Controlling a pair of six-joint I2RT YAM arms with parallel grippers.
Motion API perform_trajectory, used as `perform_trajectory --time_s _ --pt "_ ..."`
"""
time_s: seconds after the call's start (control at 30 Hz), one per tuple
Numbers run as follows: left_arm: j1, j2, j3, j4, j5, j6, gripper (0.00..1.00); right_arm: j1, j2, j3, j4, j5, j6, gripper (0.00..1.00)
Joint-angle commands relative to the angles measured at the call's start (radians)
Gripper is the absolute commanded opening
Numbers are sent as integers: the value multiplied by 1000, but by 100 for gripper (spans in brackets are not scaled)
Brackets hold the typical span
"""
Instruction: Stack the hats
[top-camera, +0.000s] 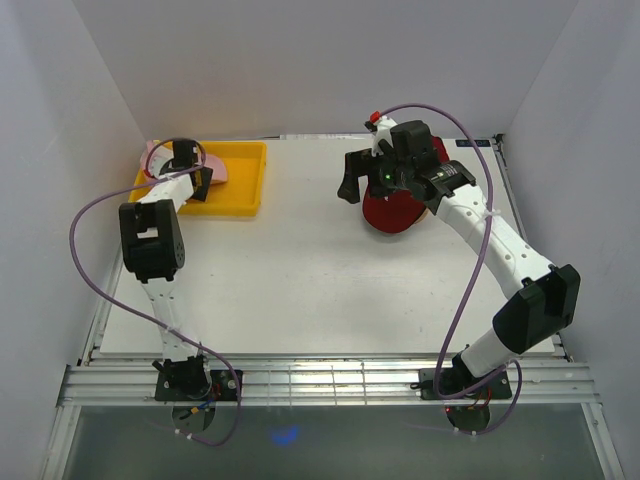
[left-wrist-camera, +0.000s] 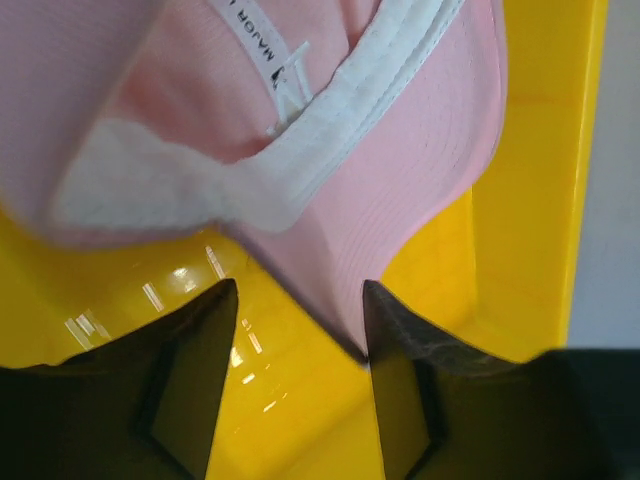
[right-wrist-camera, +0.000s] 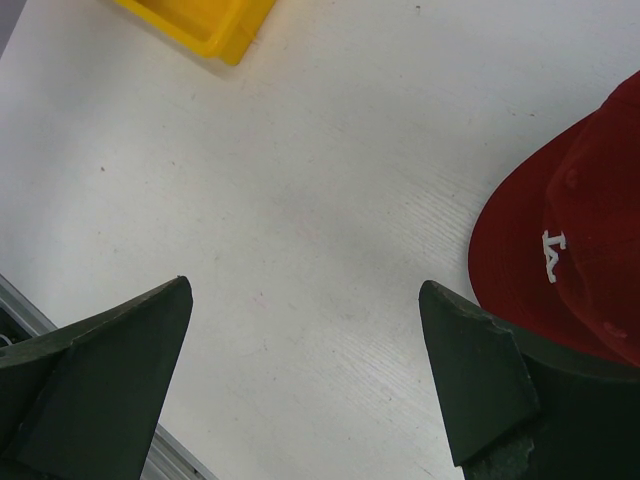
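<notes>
the right end effector (right-wrist-camera: 305, 290) is open and empty, and the left end effector (left-wrist-camera: 298, 290) is open over the tray (left-wrist-camera: 540, 200) with only the brim tip of the pink hat (left-wrist-camera: 300, 120) inside, so a pinch could slip.

First hat (left-wrist-camera: 420, 170) in tray (top-camera: 243, 190), second hat (top-camera: 390, 213) rightward.

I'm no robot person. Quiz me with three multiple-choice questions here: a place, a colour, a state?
1. Where is the pink cap? A on the floor; B in the yellow tray; C on the wall.
2. What colour is the cap beside the right tool? A dark red; B blue; C green.
3. The right tool is: A open, empty; B shut on a cap; C shut on the tray.
Answers: B, yellow shows beneath it; A, the dark red cap lies there; A, its fingers stand apart over the table.
</notes>
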Motion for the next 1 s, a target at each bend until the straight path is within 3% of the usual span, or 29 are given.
perform_trajectory --time_s 0.0,0.2,0.23,0.27,0.43,0.67,0.97 --pt "-3 9 43 4 0 -29 54 -1 -3 10 43 11 -9 100" --pt "-3 -8 66 15 -39 38 22 -1 0 7 45 11 -9 100" --pt "-3 -11 75 14 -42 79 7 1 2 9 48 11 -11 100" --pt "-3 -19 94 12 -46 99 0 -1 2 10 48 10 -9 100" --pt "-3 -72 141 -5 -50 223 0 -1 2 26 46 10 -11 100" --pt "-3 -214 163 -110 16 285 0 14 -34 23 80 -23 -29 100" --pt "-16 -471 37 -253 177 251 0 227 -184 -158 238 147 -106 100"
